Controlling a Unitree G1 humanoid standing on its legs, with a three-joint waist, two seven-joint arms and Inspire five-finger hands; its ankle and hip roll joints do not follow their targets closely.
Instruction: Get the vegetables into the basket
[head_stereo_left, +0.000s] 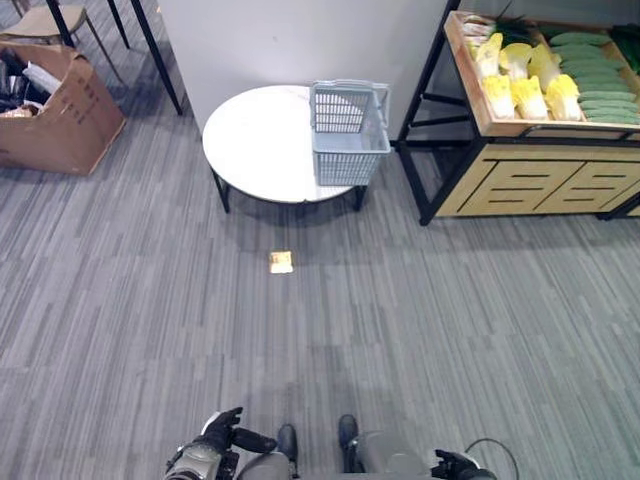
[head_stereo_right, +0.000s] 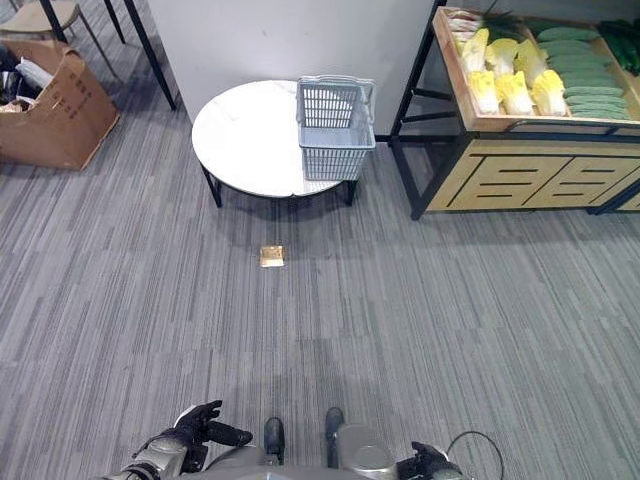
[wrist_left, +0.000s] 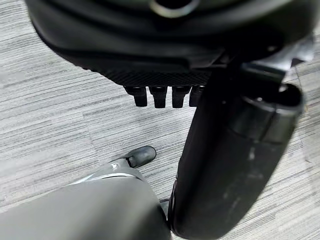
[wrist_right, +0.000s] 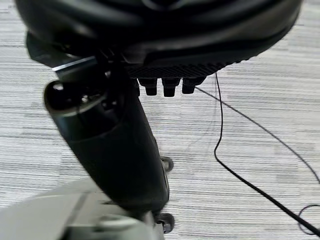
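A light grey plastic basket (head_stereo_left: 348, 135) stands empty on the right side of a round white table (head_stereo_left: 255, 150) across the room. To its right, a wooden shelf tray (head_stereo_left: 480, 115) holds yellow-white cabbages (head_stereo_left: 525, 85) and green cucumbers (head_stereo_left: 595, 75). My left hand (head_stereo_left: 225, 432) hangs low at the near edge of the floor, far from the table, fingers relaxed and empty. My right hand (head_stereo_left: 455, 463) is low on the other side, also empty. In the wrist views each thumb (wrist_left: 235, 160) (wrist_right: 115, 145) stands out over bare carpet.
A small yellow-brown packet (head_stereo_left: 281, 262) lies on the grey carpet in front of the table. An open cardboard box (head_stereo_left: 55, 115) sits at the far left beside black chair legs. A wooden drawer cabinet (head_stereo_left: 540, 185) with a black frame sits under the vegetable tray.
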